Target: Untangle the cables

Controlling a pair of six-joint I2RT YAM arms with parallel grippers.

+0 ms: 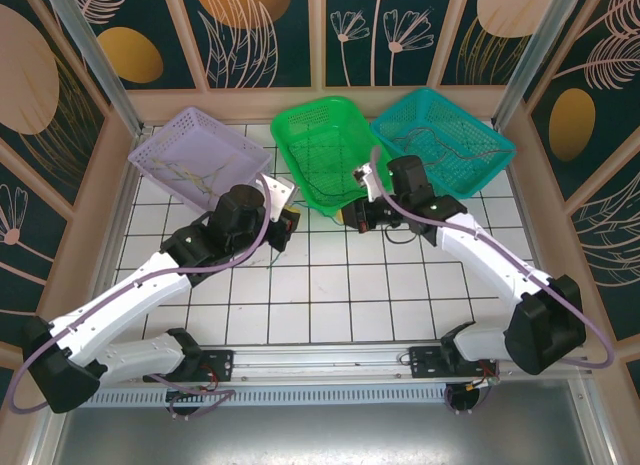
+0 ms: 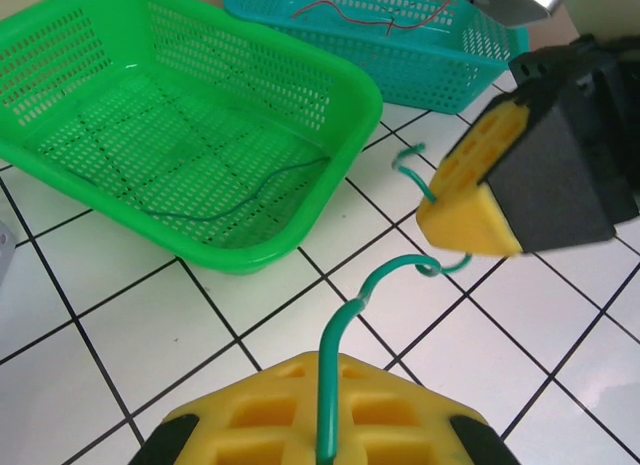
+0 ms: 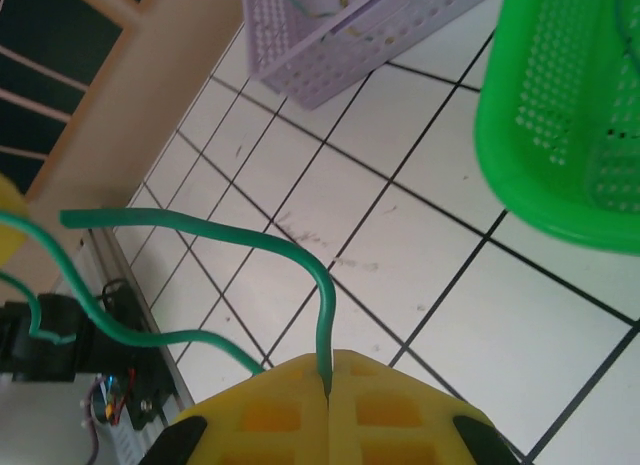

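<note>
A green cable (image 2: 345, 320) runs taut-curved between my two grippers above the white tiles. My left gripper (image 2: 328, 363) is shut on one end of it, the wire pinched between the yellow pads. My right gripper (image 3: 328, 363) is shut on the same green cable (image 3: 322, 285), whose free part loops off to the left. In the top view both grippers, left (image 1: 285, 225) and right (image 1: 357, 217), hang close together in front of the green basket (image 1: 325, 150). Another thin dark-green cable (image 2: 250, 197) lies inside that basket, and a red cable (image 2: 350, 15) lies in the teal one.
Three baskets stand along the back: lilac (image 1: 200, 155) holding pale wires, green in the middle, teal (image 1: 445, 140) at the right. The right gripper's yellow finger (image 2: 470, 200) hangs close in front of the left wrist camera. The arm bases sit on the near rail (image 1: 330, 363).
</note>
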